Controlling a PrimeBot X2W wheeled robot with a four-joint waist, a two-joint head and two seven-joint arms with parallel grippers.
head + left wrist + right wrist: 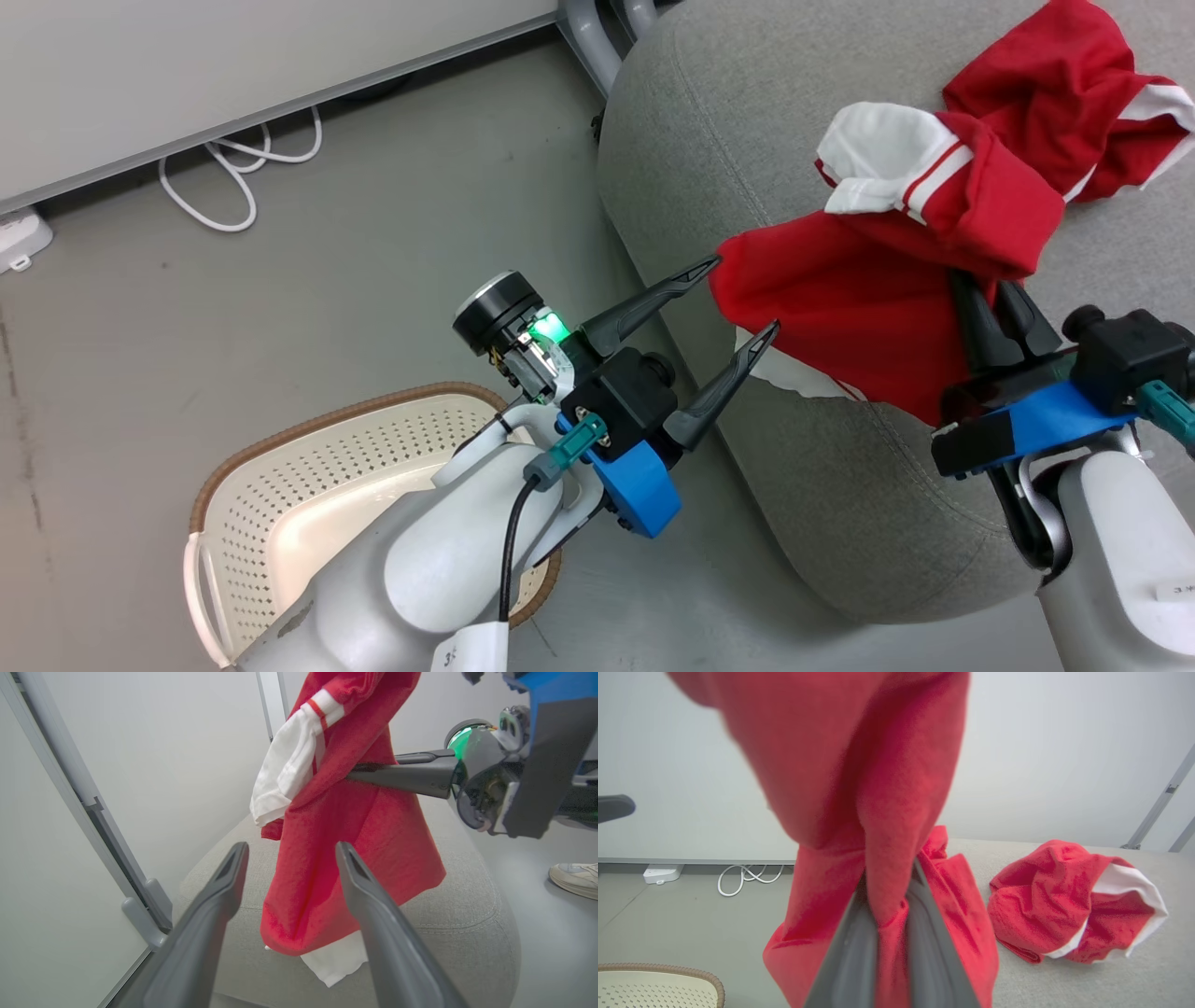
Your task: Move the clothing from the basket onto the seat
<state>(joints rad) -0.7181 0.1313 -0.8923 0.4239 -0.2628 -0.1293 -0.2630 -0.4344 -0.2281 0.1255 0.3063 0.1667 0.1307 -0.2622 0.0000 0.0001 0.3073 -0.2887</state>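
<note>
Red garment (868,308) hangs pinched in the closed right end effector (885,924), over the near edge of the grey seat (709,140). Left end effector (747,297) stands wide open and empty, its tips just beside the cloth's lower edge. Second garment (1045,919) lies crumpled on the seat. Basket (308,467) sits on the floor beside the seat.

I see a grey floor (373,308) with a white cable (238,173) looped at ten o'clock. A pale wall (233,65) runs past eleven.
</note>
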